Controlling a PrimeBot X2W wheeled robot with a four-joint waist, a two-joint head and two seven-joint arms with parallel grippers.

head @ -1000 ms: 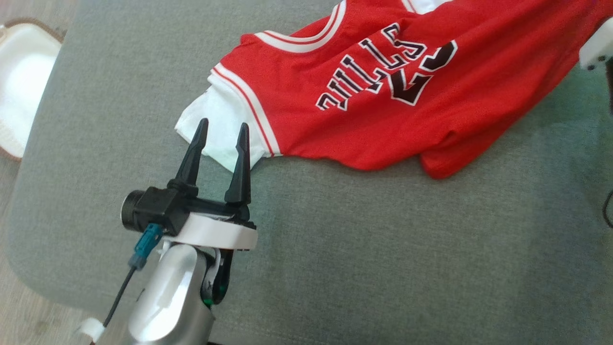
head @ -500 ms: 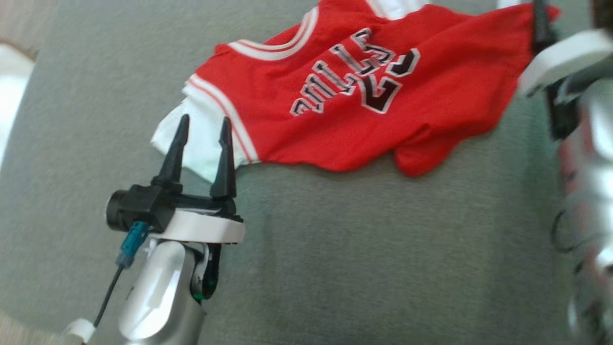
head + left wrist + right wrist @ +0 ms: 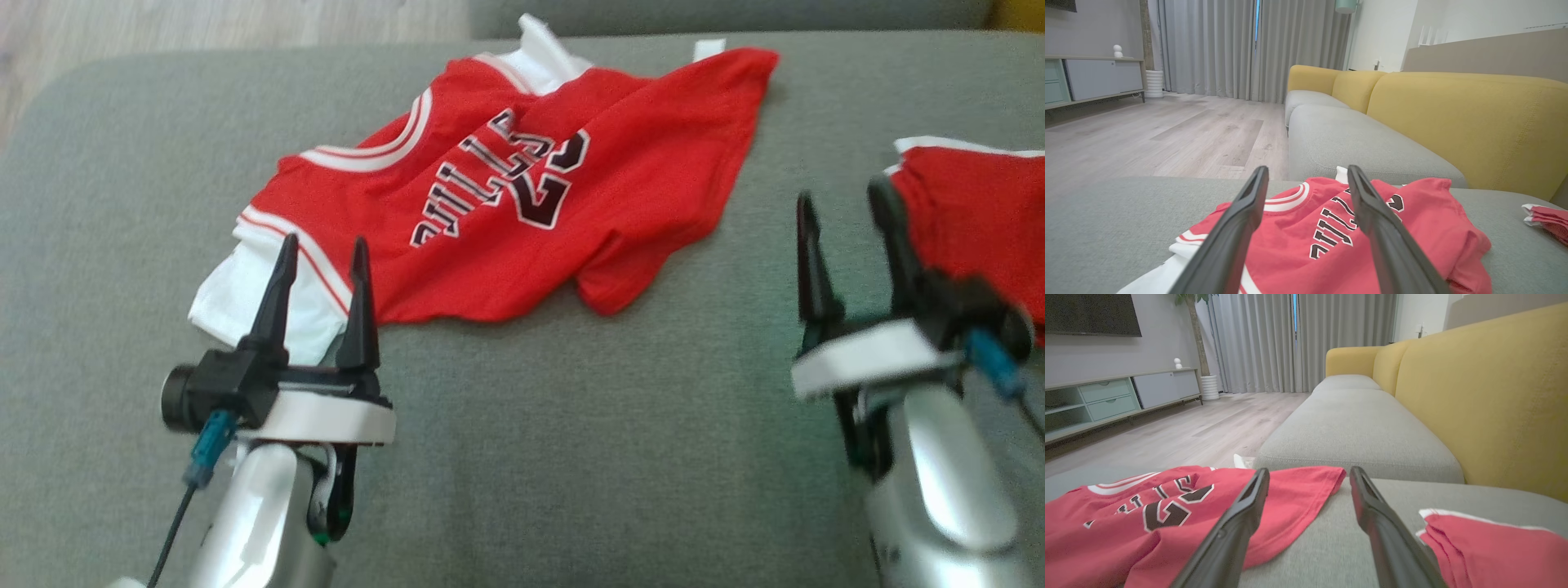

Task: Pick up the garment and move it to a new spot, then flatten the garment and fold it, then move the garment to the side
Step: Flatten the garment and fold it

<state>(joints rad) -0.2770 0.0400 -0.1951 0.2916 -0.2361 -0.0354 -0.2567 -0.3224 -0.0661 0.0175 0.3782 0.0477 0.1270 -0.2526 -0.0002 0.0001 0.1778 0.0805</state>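
Left tool (image 3: 323,241) and right tool (image 3: 842,193) gape near rumpled jersey (image 3: 637,163).

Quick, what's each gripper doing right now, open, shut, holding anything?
Left gripper: open, holding nothing.
Right gripper: open, holding nothing.

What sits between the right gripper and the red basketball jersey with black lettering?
Nothing: in the head view, bare grey sofa cushion separates the open right gripper from the red basketball jersey.

Red white-trimmed jersey (image 3: 637,155), grey cushion (image 3: 571,449)
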